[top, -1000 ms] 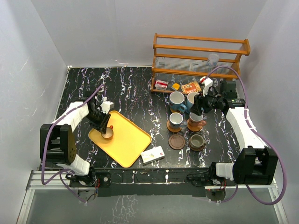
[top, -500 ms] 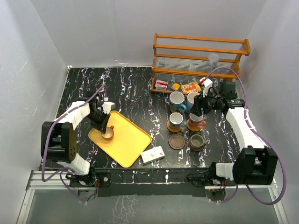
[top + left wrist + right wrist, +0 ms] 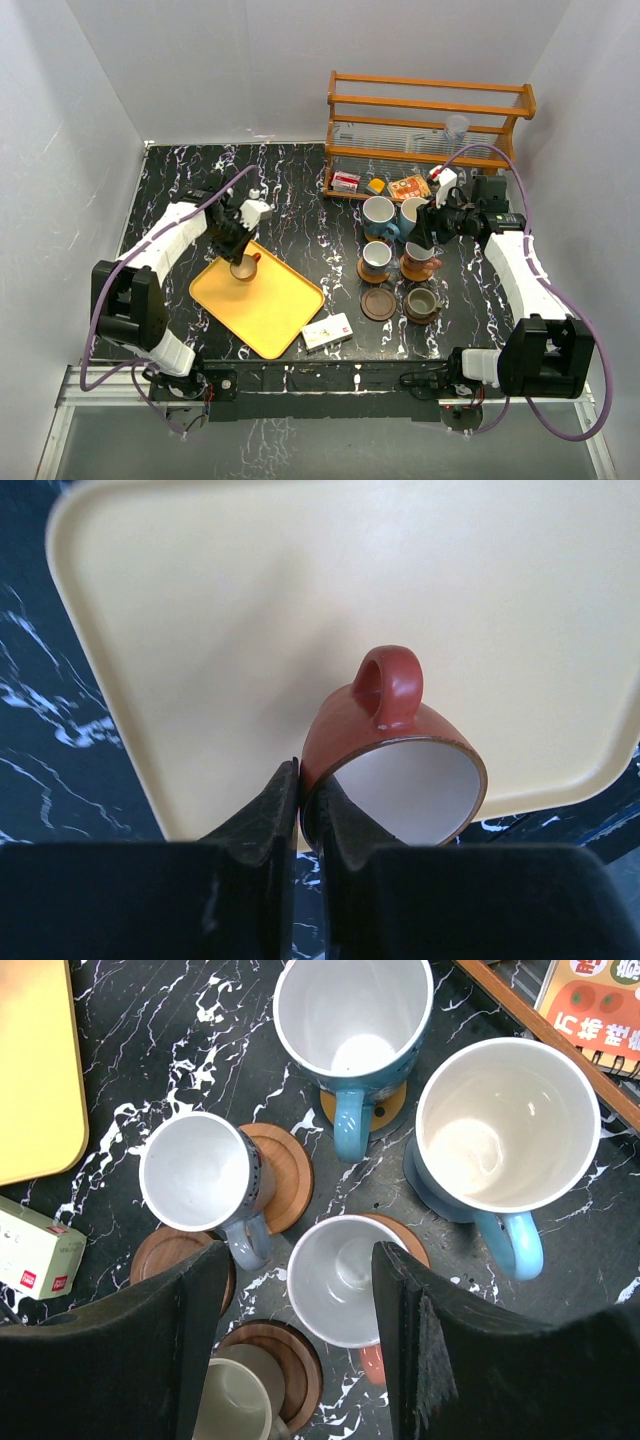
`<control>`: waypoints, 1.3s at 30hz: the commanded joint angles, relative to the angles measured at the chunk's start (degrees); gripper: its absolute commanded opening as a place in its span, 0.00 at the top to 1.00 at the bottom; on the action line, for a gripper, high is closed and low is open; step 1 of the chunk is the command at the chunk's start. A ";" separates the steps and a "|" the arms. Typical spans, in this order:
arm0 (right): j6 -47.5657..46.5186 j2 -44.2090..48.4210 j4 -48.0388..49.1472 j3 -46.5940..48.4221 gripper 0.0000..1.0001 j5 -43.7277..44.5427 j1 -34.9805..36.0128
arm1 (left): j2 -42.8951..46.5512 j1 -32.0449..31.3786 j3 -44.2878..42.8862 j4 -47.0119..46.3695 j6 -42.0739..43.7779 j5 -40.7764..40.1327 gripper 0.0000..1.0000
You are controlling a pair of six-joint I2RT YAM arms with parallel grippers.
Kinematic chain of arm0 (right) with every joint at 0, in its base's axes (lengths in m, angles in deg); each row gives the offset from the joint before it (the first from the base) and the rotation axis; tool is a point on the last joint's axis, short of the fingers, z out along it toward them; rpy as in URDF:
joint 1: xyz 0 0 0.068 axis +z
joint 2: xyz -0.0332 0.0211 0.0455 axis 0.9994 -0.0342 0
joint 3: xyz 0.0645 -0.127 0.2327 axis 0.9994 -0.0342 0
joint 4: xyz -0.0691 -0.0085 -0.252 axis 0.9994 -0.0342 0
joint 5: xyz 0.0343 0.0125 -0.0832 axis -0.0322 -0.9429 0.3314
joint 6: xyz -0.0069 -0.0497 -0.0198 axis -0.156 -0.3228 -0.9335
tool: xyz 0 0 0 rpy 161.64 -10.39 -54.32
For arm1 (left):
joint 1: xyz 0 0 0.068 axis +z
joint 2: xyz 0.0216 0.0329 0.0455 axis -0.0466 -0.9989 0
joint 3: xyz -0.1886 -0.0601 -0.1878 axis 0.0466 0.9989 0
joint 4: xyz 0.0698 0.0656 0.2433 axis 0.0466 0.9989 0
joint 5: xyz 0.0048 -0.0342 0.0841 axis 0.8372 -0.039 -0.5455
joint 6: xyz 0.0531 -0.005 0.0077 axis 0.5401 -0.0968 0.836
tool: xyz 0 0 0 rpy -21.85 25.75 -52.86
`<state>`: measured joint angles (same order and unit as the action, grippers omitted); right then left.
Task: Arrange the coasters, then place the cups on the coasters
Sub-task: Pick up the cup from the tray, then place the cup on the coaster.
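Left gripper is clamped shut on the rim of the orange-brown mug, one finger inside the lip and one outside. The mug hangs tilted over the yellow tray, handle pointing away from me, and I judge it clear of the tray floor.

Across the surface, the coasters are laid out in two neat rows, but the arranging is not finished. Five cups already sit on them: two big blue ones at the back, two smaller ones in the middle, a grey-green one at the front.

One bare coaster waits at the near left of the set. That is where this mug belongs, and it is the only cup left to place.

Right gripper hovers over the cluster, fingers apart, holding nothing. What remains is one carry across and one gentle set-down.
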<state>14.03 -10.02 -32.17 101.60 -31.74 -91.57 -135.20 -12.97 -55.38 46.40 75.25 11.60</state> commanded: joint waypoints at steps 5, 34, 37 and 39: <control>2.06 2.34 4.06 -0.93 0.42 0.39 -1.54 | -5.58 -11.04 -15.95 6.55 6.17 6.80 1.00; 8.06 4.24 9.23 -3.11 0.39 7.09 -8.96 | -34.75 -41.94 -48.50 12.23 26.34 3.46 1.00; 8.08 4.07 9.22 -3.06 0.39 7.01 -8.95 | -36.56 -43.10 -51.62 12.79 28.17 4.09 1.00; 7.98 4.03 9.19 -3.05 0.39 7.10 -8.97 | -37.74 -43.75 -53.41 13.67 29.42 4.40 1.00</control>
<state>21.41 -6.61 -26.16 98.87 -25.41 -100.18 -172.75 -55.52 -103.61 57.46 100.34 14.75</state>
